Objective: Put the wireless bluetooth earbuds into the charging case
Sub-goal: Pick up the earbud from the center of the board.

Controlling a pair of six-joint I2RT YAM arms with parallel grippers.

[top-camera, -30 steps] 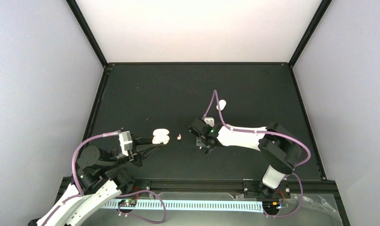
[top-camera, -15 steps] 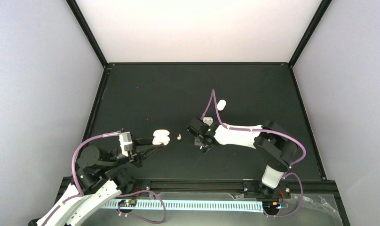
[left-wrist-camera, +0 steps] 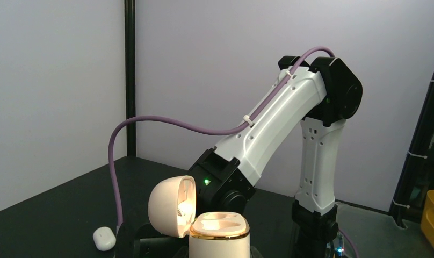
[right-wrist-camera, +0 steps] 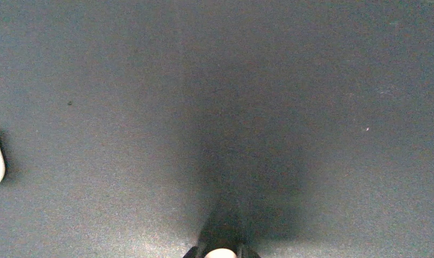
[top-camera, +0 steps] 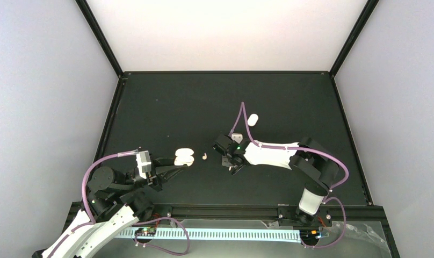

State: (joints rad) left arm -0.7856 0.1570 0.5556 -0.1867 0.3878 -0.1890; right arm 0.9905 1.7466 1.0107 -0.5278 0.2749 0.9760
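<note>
Toward the near-left part of the table [top-camera: 150, 102], the left gripper [top-camera: 180, 162] has its fingers narrowed around the base of the charging case [top-camera: 183, 156]. The case stands upright with its lid swung open (the left wrist view shows two moulded wells inside a gilt rim). Just to its right, and apart from it, a loose earbud [top-camera: 204, 157] lies on the dark surface. Further right, a little short of the table's middle, the right gripper [top-camera: 232, 165] points down, all but closed on a small pale bud [right-wrist-camera: 221, 253]. This appears to be a second earbud, though only its tip shows. A white capsule [top-camera: 253, 119] rests nearer the table's centre, well apart from the work.

The buds are probably featherlight, hard and glossy, so a firm pinch could make them squirt out or twist. The rounded head looks a surer hold than the thin stem, and it would leave the stem free to drop into a well. The case is likely light and smooth-shelled, and would probably skid or tip under a downward push unless held by its base.
</note>
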